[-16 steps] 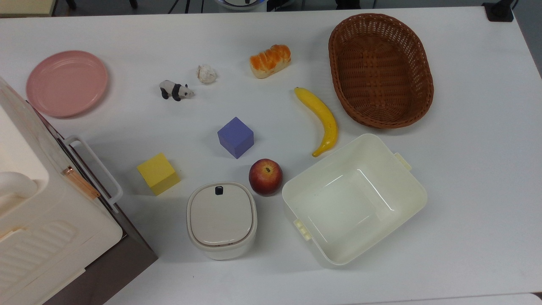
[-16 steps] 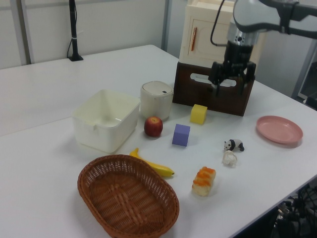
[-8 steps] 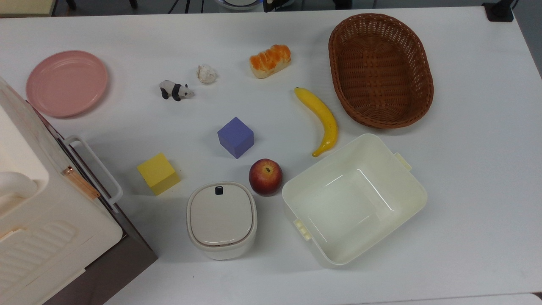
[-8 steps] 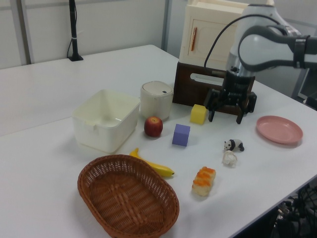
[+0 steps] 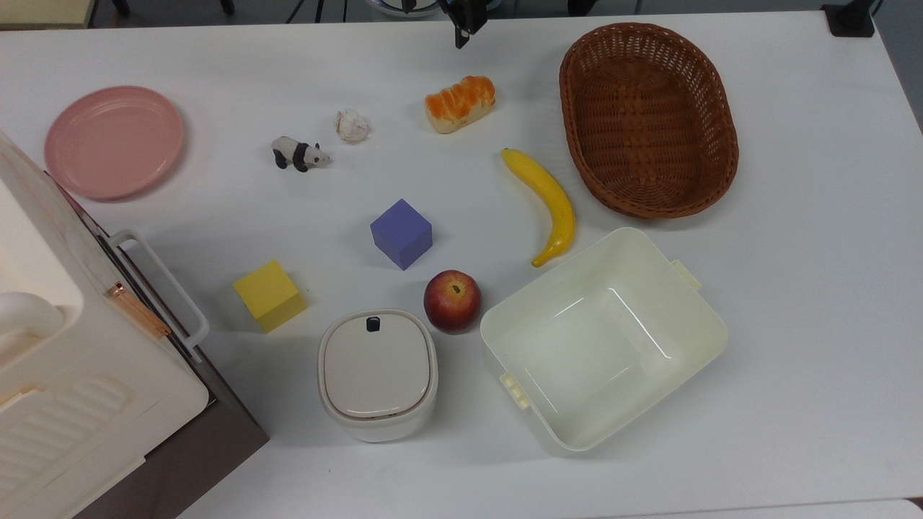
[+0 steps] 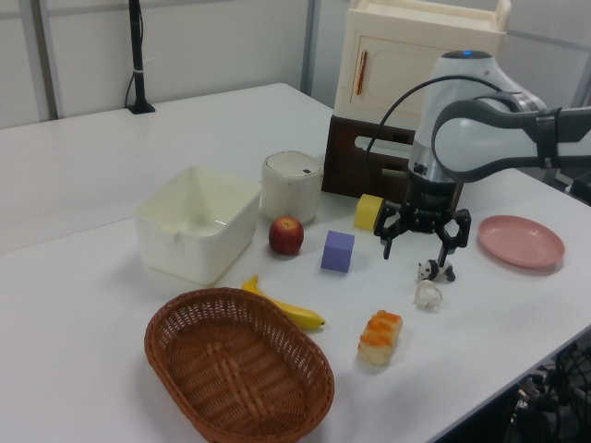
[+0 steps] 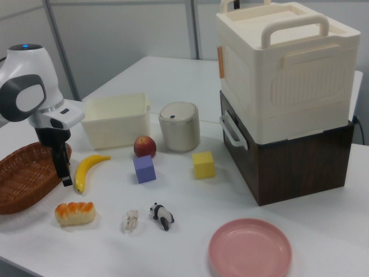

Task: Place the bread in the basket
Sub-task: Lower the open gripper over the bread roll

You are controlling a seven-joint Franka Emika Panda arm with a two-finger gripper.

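Top view: bread (image 5: 460, 104) flat on bench (image 5: 807, 303), crust up, just beside basket (image 5: 710, 173) on the top view's left, clear white gap between, not touching. Banana (image 5: 546, 202) near bread, below in the top view, curving along basket's near rim. Whitish lumpy ball (image 5: 351, 125) and panda figure (image 5: 298, 153) further from basket than bread, on the far side of bread. Basket empty.

Left view: gripper (image 6: 421, 242) hanging above bench, fingers spread wide, nothing between, well short of bread (image 6: 380, 337) and more over panda figure (image 6: 435, 270). Right view: gripper (image 7: 63, 172) pointing down, over the basket (image 7: 20, 190) side of bread (image 7: 74, 212), above and apart from it.

Step in hand, by judgement: approach to bread, grasp not yet made. To do well: centre over loaf middle, turn wrist so fingers straddle the short width, not the long axis; loaf lies slanted relative to basket, so match that angle. Descend straight, keep spread until fingers pass the pale sides, then close low on sides rather than on ridged crust, likely slippery and rounded. Avoid nudging banana on the way. After grip, lift clear above basket's raised rim before crossing, release over basket middle.
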